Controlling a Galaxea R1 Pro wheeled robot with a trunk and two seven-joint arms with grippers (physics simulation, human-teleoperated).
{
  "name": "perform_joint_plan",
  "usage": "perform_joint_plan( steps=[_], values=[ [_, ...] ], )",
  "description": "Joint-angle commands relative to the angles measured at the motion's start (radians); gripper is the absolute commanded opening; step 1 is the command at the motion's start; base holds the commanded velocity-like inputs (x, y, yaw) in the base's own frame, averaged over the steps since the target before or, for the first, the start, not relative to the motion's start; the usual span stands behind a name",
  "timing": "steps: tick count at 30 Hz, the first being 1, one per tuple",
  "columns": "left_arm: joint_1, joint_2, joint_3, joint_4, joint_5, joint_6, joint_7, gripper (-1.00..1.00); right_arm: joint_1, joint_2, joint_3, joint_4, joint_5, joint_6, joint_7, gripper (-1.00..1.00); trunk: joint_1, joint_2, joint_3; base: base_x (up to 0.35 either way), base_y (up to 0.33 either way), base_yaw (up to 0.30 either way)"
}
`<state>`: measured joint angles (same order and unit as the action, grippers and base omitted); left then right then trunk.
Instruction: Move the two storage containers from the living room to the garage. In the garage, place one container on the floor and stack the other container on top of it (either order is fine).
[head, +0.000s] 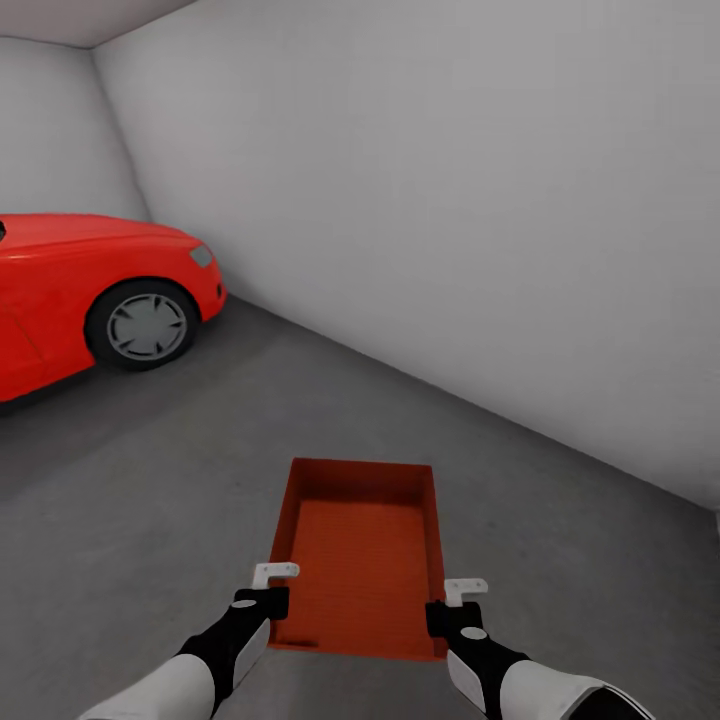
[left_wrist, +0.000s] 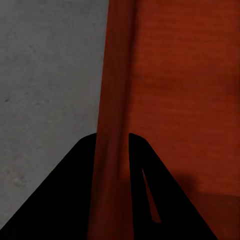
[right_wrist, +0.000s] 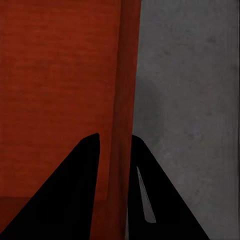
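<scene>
Concrete floor (head: 150, 500) is spreading dark grey under the robot, and the red car (head: 90, 290) is sitting off to its left against the white wall (head: 450, 220). Both arms are reaching forward with a storage container (head: 362, 560) held between them, open side up, out in front of the body above the floor. The left gripper (head: 268, 598) is clamping the container's left wall (left_wrist: 114, 125), one finger (left_wrist: 75, 190) outside it and one inside. The right gripper (head: 448, 612) is pinching the right wall (right_wrist: 124, 110) the same way, fingers (right_wrist: 155, 195) straddling the rim
</scene>
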<state>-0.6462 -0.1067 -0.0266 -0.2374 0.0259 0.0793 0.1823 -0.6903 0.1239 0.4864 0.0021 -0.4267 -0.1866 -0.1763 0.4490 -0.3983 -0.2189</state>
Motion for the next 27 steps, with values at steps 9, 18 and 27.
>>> perform_joint_plan(
  steps=[9, 18, 27],
  values=[
    [0.0, 0.001, -0.007, 0.001, 0.009, 0.017, 0.008, -1.0, -0.002, -0.029, 0.008, -0.001, -0.009, -0.037, -0.068, -1.0, 0.001, -0.002, -0.002, 0.322, 0.0, -0.283],
    [0.0, 0.001, -0.007, 0.001, 0.009, 0.017, 0.008, -1.0, -0.002, -0.03, 0.008, -0.001, -0.009, -0.037, -0.068, -1.0, 0.001, -0.002, -0.002, 0.322, 0.0, -0.283],
    [0.0, 0.001, -0.007, 0.001, 0.01, 0.017, 0.008, -1.0, -0.002, -0.03, 0.008, -0.001, -0.009, -0.037, -0.068, -1.0, 0.001, -0.002, -0.002, 0.322, 0.0, -0.283]
  ],
)
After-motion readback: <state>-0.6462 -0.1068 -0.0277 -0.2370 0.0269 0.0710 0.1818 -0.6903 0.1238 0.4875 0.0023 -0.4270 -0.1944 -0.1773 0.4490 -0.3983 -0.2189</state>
